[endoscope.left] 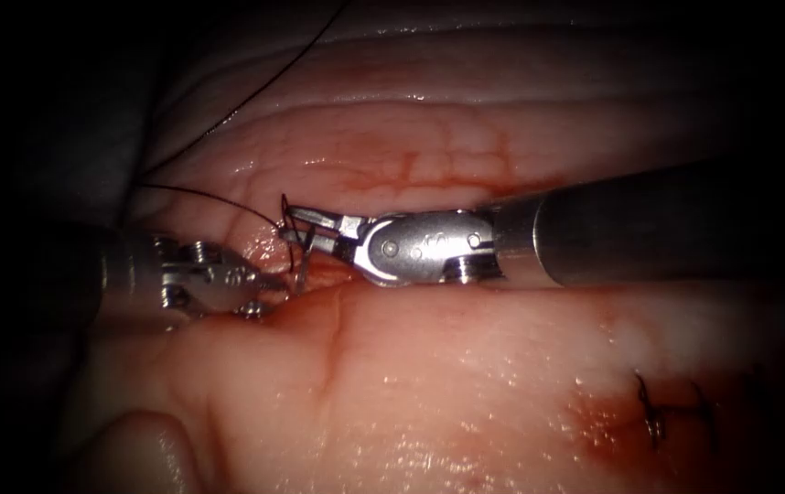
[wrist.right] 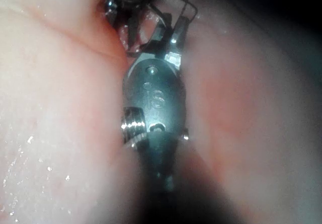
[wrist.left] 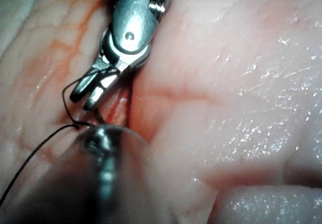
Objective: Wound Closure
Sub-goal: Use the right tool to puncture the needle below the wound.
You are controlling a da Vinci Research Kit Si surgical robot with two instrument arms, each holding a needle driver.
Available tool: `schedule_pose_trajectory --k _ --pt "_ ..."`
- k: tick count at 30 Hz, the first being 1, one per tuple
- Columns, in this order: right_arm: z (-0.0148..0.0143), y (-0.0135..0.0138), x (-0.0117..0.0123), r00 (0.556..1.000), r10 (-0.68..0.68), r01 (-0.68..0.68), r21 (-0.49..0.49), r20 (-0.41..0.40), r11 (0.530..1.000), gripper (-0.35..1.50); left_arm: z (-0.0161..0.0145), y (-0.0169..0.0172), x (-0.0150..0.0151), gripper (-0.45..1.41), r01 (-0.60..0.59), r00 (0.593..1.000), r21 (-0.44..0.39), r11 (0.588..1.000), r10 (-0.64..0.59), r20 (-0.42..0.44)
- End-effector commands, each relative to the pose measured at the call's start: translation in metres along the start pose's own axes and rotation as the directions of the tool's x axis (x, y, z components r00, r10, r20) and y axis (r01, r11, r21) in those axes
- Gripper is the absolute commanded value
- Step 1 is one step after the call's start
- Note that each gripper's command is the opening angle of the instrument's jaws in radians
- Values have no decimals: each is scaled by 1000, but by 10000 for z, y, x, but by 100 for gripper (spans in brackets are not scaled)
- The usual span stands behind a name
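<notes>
While the two tools meet over the cut (endoscope.left: pixel 319 274) in the tissue (endoscope.left: pixel 466 366), your right tool (endoscope.left: pixel 296 225) stands with its jaws parted, and the thread (endoscope.left: pixel 200 194) loops about their tips; I can't tell if it grasps anything. Your left tool (endoscope.left: pixel 269 291) lies low at the cut's left end; whether its jaws are released or clenched, I cannot tell. A thin grey piece, probably the needle (endoscope.left: pixel 302 265), stands between both tips, its lower part at the tissue; how deep it sits is hidden. I judge you are at a stitch near this end. The next move calls for a sure hold on the needle and a free thread. An older stitch (endoscope.left: pixel 656 412) sits far right.
</notes>
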Motion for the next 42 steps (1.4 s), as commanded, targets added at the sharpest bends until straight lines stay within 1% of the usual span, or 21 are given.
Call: schedule_pose_trajectory --k 1,4,6,8,11,13,15,17,19,26,28,31,36,40,42 --pt "6 -3 -2 1000 23 -23 6 5 1000 -35 3 -1 4 31 5 1000 -1 1000 -5 -21" --pt "7 -1 -3 997 65 -66 24 35 998 -35 -20 -5 11 32 32 996 30 999 -29 -90" --pt "7 0 -5 995 83 -86 37 60 996 -35 -43 -10 16 26 69 987 65 995 -59 -147" --pt "7 3 -7 991 103 -107 38 80 994 -35 -65 -13 21 24 81 979 117 990 -58 -195" --pt "7 8 -9 986 128 -133 39 110 990 -35 -86 -10 27 19 76 963 159 984 -32 -266" --pt "7 11 -11 984 125 -131 39 126 991 -35 -90 -3 30 19 80 957 176 981 -26 -290" --pt "7 13 -12 981 121 -128 39 152 991 -35 -89 11 33 19 81 958 194 978 -23 -287" --pt "6 14 -12 979 121 -126 20 163 992 -35 -83 21 34 19 81 957 192 978 -22 -291" --pt "5 15 -11 981 87 -88 1 175 996 -35 -77 27 33 19 78 955 187 979 -20 -297" --pt "1 13 -12 983 -79 76 28 167 997 -35 -52 43 31 17 56 957 164 985 -7 -288" --pt "-1 10 -12 976 -144 142 24 164 990 -35 -49 47 30 17 53 958 160 986 -5 -286" --pt "-3 5 -12 972 -186 185 18 147 983 -35 -46 51 29 17 48 961 155 987 -3 -278" --pt "-4 -4 -12 971 -198 192 58 132 980 -35 -45 57 29 17 47 961 151 987 -4 -277" --pt "-7 -8 -13 965 -214 197 123 153 973 -35 -47 65 29 14 50 960 149 988 -6 -278" --pt "-8 -7 -12 968 -184 160 143 173 977 -35 -46 69 31 14 51 962 146 988 -9 -274"
